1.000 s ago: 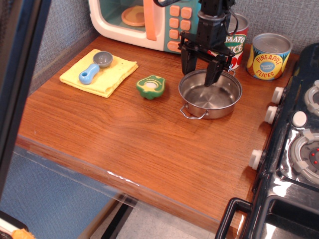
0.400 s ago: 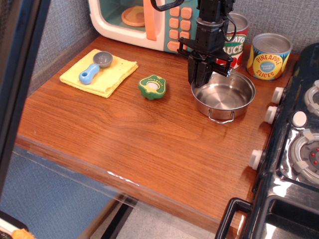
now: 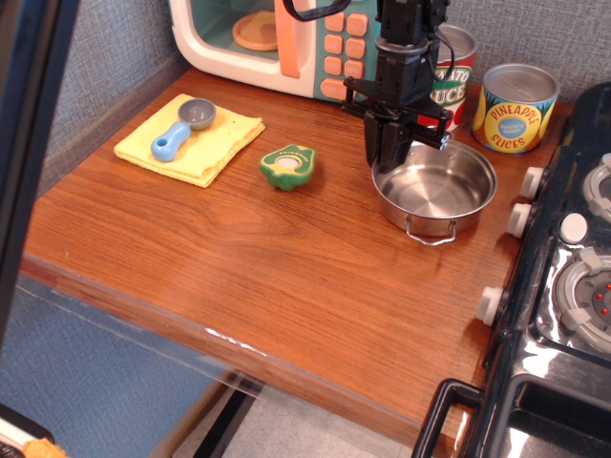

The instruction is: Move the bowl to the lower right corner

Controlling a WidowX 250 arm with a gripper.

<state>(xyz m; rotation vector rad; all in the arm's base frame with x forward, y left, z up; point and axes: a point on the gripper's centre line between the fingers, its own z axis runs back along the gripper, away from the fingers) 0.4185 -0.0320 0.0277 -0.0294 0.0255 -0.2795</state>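
The bowl (image 3: 437,194) is a shiny steel pot with two wire loop handles, at the right back of the wooden table, close to the stove. My black gripper (image 3: 386,160) comes down from above and is shut on the bowl's left rim. One handle points toward the table's front. I cannot tell whether the bowl rests on the wood or hangs just above it. The lower right corner (image 3: 420,382) of the tabletop is bare wood, well in front of the bowl.
A tomato tin (image 3: 454,69) and a pineapple tin (image 3: 516,107) stand right behind the bowl. A toy microwave (image 3: 277,38) is at the back. A green toy (image 3: 289,166), a yellow cloth (image 3: 227,138) and a blue-handled scoop (image 3: 181,129) lie left. A black stove (image 3: 573,286) borders the right.
My gripper has shut on the bowl's rim and moved the bowl to the right, toward the stove. The bowl has turned, so its front handle now points forward.
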